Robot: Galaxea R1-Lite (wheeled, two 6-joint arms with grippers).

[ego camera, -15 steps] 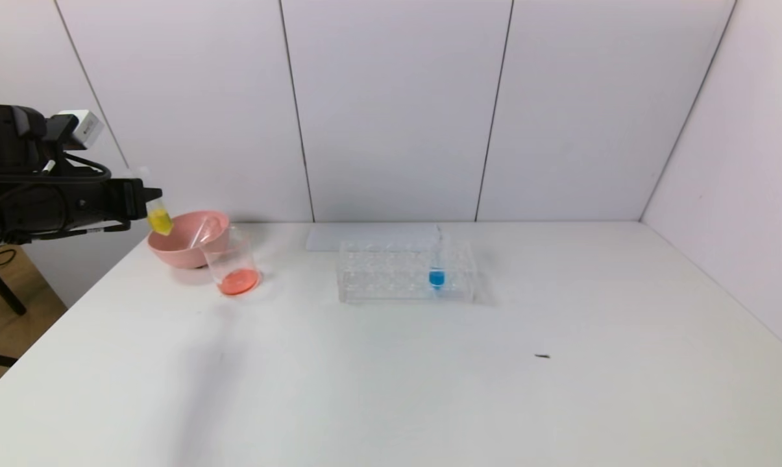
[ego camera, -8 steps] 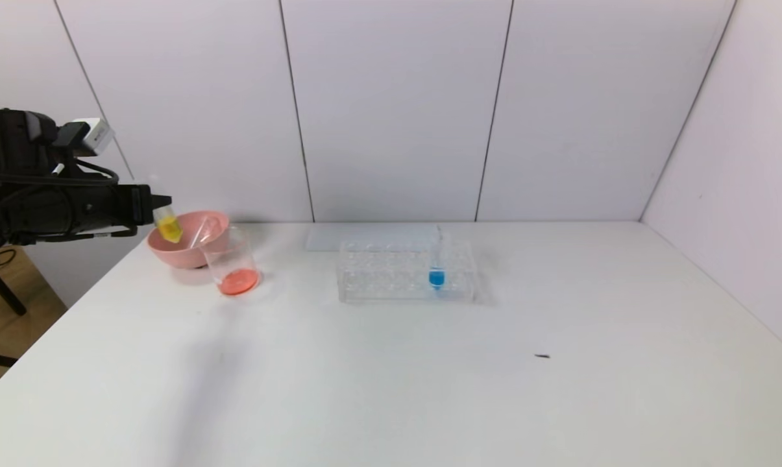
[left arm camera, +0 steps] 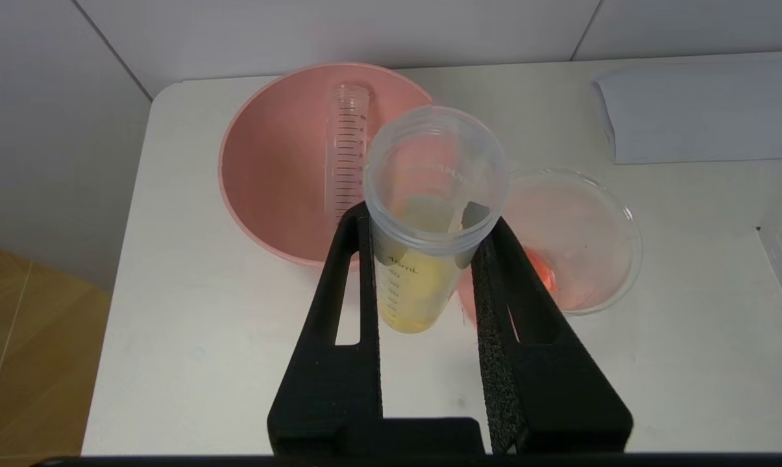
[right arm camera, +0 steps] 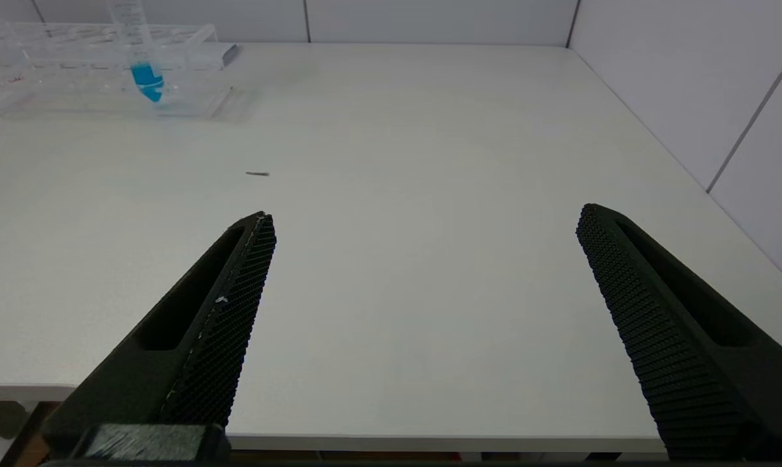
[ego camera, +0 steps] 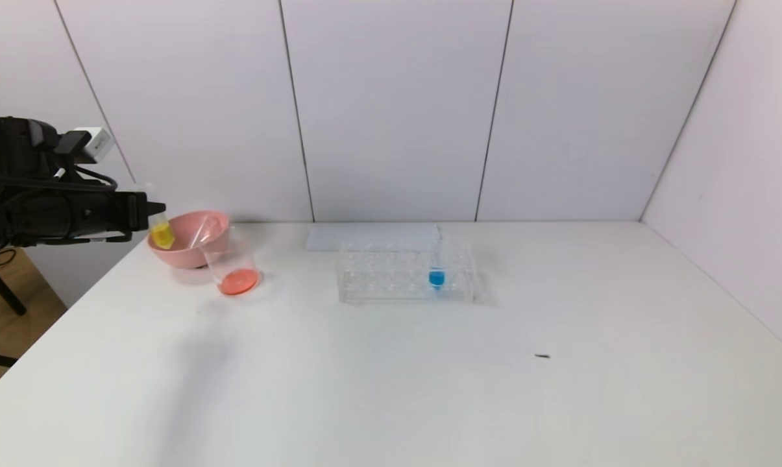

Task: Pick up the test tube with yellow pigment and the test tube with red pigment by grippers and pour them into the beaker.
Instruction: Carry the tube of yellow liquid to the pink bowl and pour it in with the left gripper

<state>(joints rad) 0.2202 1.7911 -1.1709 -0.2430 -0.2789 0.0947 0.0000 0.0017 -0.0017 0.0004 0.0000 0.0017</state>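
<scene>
The yellow tube [left arm camera: 423, 246] stands nearly upright in the air, clamped between the fingers of the left gripper [left arm camera: 423, 259], just left of the beaker [ego camera: 232, 263] and at the near rim of the pink bowl [ego camera: 186, 253]. The beaker holds red liquid at its bottom. An empty tube [left arm camera: 346, 159] lies in the bowl beside the beaker. Right of the beaker stands a clear rack [ego camera: 407, 272] with a blue tube [ego camera: 437, 269]. The right gripper [right arm camera: 423, 227] hangs with fingers wide apart, well away from the beaker.
</scene>
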